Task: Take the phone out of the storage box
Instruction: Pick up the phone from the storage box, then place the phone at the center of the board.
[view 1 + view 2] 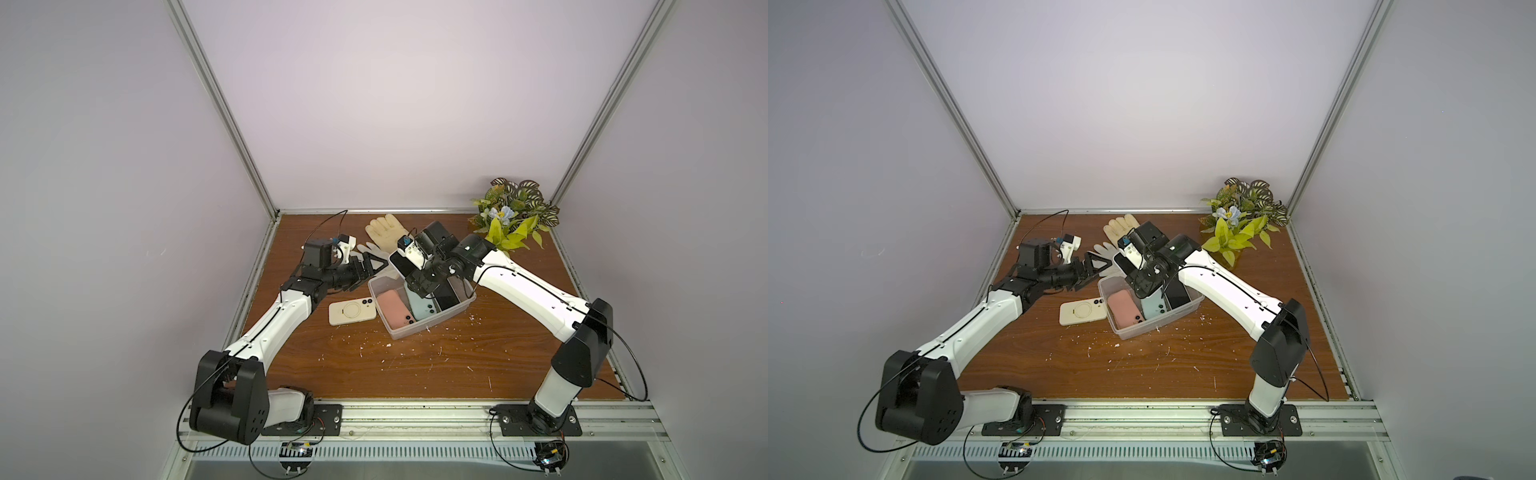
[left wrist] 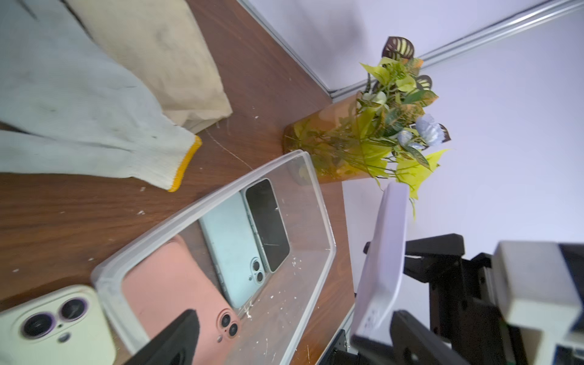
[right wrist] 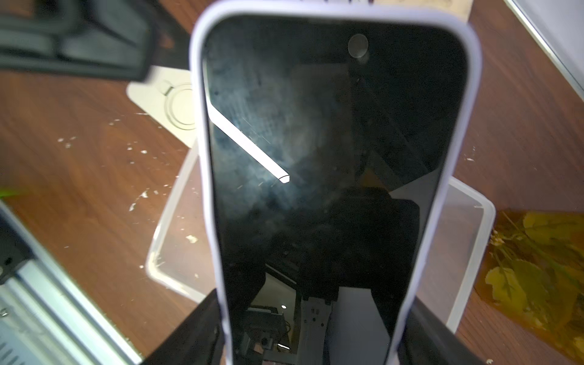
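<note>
Right end effector [image 3: 313,331] grips lilac phone [image 3: 328,177], screen [image 3: 316,240] fills wrist view

1. No word, brand, number or label can be read in any view;
2. the one sign is a moulded ring on the back of the cream phone case [image 1: 352,312], which lies flat just beside the storage box [image 1: 436,322], outside its wall; the right wrist view shows the same ring, blurred;
3. the lavender-cased phone [image 3: 331,158], over the storage box, shows a dark screen with reflections only; nothing on it is legible.
</note>
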Tool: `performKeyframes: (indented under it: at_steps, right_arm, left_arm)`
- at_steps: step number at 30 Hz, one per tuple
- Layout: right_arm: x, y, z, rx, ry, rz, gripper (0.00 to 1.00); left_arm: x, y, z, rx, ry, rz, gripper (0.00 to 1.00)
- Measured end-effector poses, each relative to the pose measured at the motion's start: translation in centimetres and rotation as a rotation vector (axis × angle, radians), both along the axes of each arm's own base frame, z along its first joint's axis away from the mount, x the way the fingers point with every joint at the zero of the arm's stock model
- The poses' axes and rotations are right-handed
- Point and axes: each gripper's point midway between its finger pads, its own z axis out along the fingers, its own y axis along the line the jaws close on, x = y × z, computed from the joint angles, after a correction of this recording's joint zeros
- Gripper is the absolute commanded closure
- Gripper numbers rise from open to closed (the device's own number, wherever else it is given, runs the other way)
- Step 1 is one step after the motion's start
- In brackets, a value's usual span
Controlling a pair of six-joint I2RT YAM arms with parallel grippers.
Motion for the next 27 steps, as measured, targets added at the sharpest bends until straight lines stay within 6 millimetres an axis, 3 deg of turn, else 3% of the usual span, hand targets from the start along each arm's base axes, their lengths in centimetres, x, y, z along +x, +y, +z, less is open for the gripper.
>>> performKeyframes:
  at_steps: [5,9,14,16,21,27]
  right_arm:
    - [-2.2,1.6,-0.1,0.016,0.036,0.075,0.35]
    - [-3.4,2.2,-0.3,0.013,0.054,0.112,0.35]
    - [-3.9,2.1,-0.6,-0.008,0.063,0.121,0.33]
    - [-4.2,1.8,-0.9,-0.021,0.077,0.122,0.31]
    - [-4.1,2.0,-1.5,-0.041,0.079,0.129,0.30]
    - [-4.7,2.3,-2.7,-0.075,0.109,0.142,0.12]
  left_arm:
    - [0.0,-0.8,0.5,-0.031,-0.013,-0.032,0.18]
    - [-0.4,-1.4,0.4,-0.036,-0.011,-0.065,0.45]
    - [-1.0,-2.0,0.7,-0.057,-0.015,-0.108,0.86]
    - [-1.3,-2.3,1.4,-0.078,-0.037,-0.132,0.97]
    - [-2.3,-2.2,1.1,-0.122,-0.034,-0.130,1.00]
    - [-3.0,-1.5,0.3,-0.129,-0.013,-0.093,1.00]
